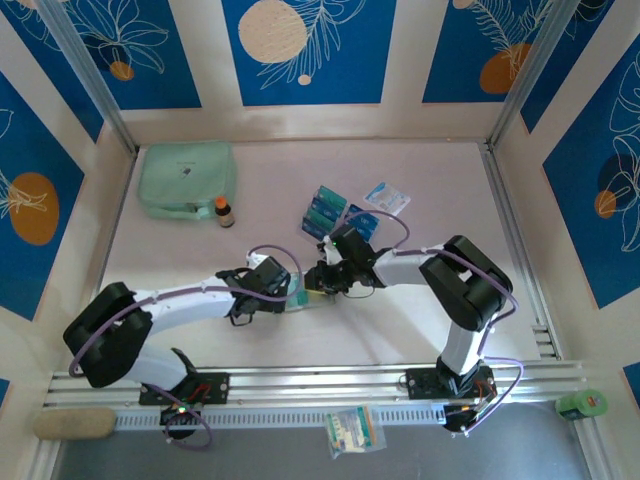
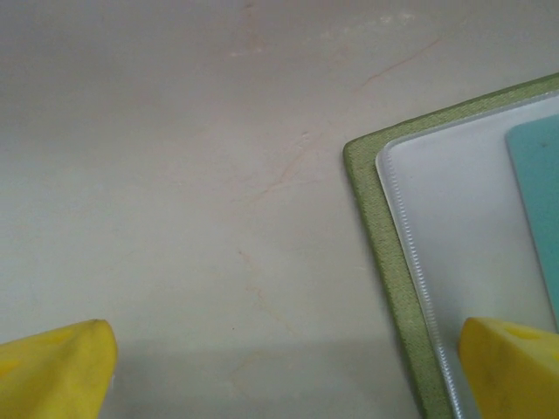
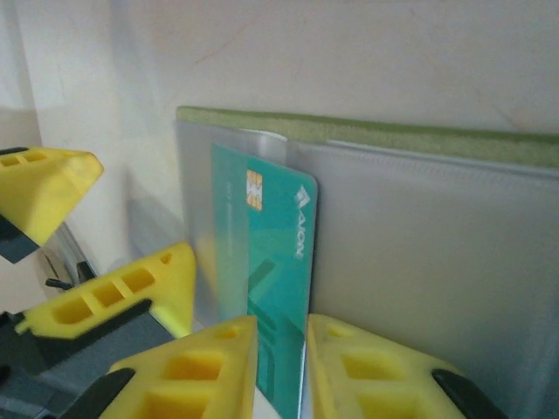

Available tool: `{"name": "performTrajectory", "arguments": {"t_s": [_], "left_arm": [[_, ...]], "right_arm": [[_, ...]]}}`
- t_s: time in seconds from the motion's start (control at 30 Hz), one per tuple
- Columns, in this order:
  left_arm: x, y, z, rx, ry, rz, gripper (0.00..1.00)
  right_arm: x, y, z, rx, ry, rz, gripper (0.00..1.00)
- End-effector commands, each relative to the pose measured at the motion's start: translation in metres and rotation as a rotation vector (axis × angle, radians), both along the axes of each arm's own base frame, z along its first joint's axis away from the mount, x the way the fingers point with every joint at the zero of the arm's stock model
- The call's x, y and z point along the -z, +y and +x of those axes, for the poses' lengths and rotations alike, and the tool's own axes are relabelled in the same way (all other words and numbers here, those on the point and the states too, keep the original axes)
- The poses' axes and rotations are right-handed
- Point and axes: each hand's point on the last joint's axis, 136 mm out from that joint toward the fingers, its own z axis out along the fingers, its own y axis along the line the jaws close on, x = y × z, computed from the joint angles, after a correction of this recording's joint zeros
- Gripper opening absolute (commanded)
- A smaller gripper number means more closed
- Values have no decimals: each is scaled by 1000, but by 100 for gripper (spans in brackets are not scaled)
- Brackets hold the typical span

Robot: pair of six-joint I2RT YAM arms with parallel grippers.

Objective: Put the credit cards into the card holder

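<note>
Right wrist: card (image 3: 272, 262) in wallet (image 3: 393, 140) pkt

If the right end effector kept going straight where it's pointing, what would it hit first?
The teal credit card, which stands between the fingertips of the right end effector, partly inside a clear pocket of the card holder. Pushing on, the fingertips would likely reach that pocket's edge, though depth is unclear.

Looks like a robotics lab test cell. Built around a pale table (image 1: 380, 325), boxed in on its far and side edges by blue panels (image 1: 310, 50) printed with white leaves and orange discs. Framed with aluminium posts (image 1: 536, 70) at the table's far corners. Fitted with two white arms (image 1: 190, 298) and their purple cables (image 1: 268, 246), bolted to a slotted rail (image 1: 320, 383) along the table's near edge.
</note>
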Motion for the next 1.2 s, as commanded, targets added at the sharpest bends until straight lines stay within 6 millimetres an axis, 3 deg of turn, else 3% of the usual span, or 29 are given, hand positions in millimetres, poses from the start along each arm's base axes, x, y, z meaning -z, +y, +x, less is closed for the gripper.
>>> {"name": "performTrajectory", "arguments": {"t_s": [0.0, 0.2, 0.43, 0.9, 1.17], "left_arm": [[-17, 7, 5, -50, -28, -28, 100], [-18, 21, 5, -120, -23, -86, 100], [-4, 25, 1, -130, 12, -86, 100], [11, 25, 1, -130, 42, -62, 100], [14, 24, 1, -128, 49, -62, 100]], "right_arm": [[-24, -9, 0, -32, -61, -37, 26], [-35, -5, 3, -65, -101, -69, 21], [-20, 6, 8, -89, -114, -140, 8], [9, 20, 3, -135, -88, -215, 5], [13, 42, -6, -173, -71, -202, 3]]}}
